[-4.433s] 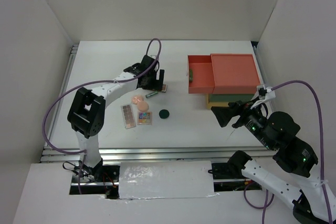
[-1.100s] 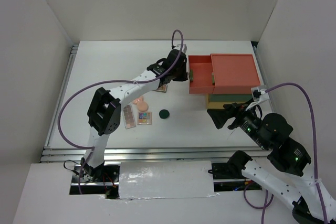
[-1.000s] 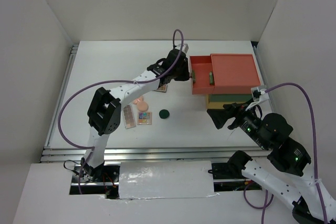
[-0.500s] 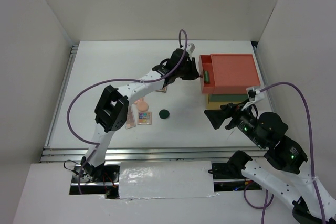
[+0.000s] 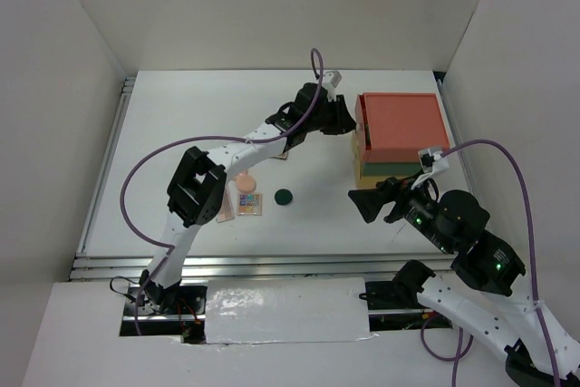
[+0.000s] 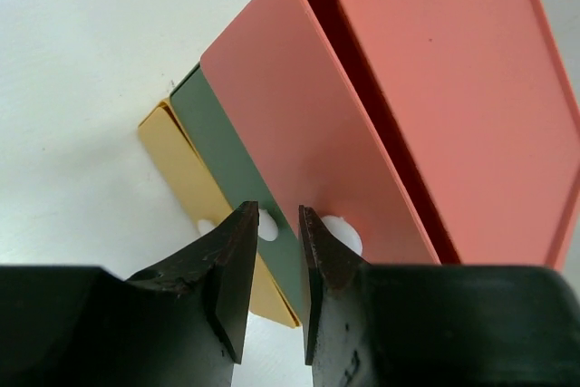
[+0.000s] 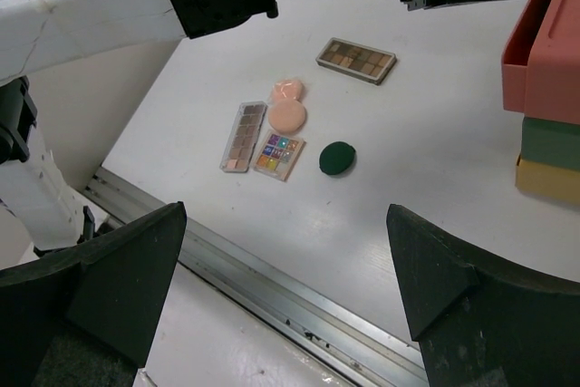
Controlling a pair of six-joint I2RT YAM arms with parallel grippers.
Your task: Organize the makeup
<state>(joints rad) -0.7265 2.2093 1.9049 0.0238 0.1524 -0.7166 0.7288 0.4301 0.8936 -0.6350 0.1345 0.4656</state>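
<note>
The left gripper [image 6: 270, 265], jaws nearly closed on nothing, presses the red drawer [image 6: 299, 142] flush; push squarely so the box stays put. The right gripper [image 7: 281, 305] hangs wide and empty, while palettes [image 7: 356, 60], compacts [image 7: 288, 117] and green disc [image 7: 337, 159] lie on the desk [image 7: 426, 215].

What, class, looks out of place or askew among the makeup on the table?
One eyeshadow palette lies apart from the group, angled differently from the other palette. The dark green disc also sits alone. Nothing looks spilled or damaged.
</note>
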